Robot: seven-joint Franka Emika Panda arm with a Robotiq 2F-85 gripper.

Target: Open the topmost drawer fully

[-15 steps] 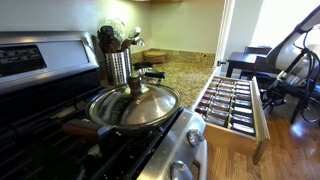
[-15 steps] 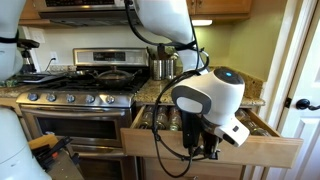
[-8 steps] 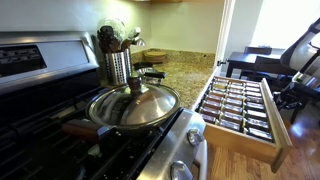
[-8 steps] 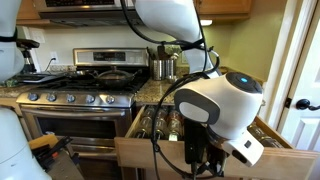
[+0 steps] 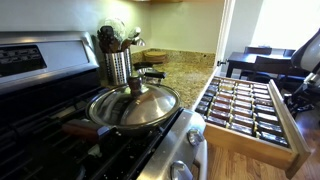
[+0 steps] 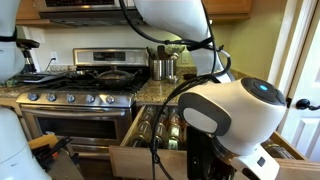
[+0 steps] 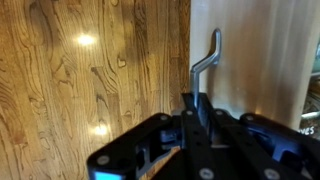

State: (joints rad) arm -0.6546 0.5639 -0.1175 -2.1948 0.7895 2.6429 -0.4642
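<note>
Wrist view has the claw clamped on the handle of the topmost drawer, which stands far out right of the stove, jar rows exposed, seemingly little travel left.

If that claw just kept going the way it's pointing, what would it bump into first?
The gripper is right at the metal handle of the topmost drawer, so it would press into that first; beyond it the wrist view shows wooden floor, though depth is unclear.
</note>
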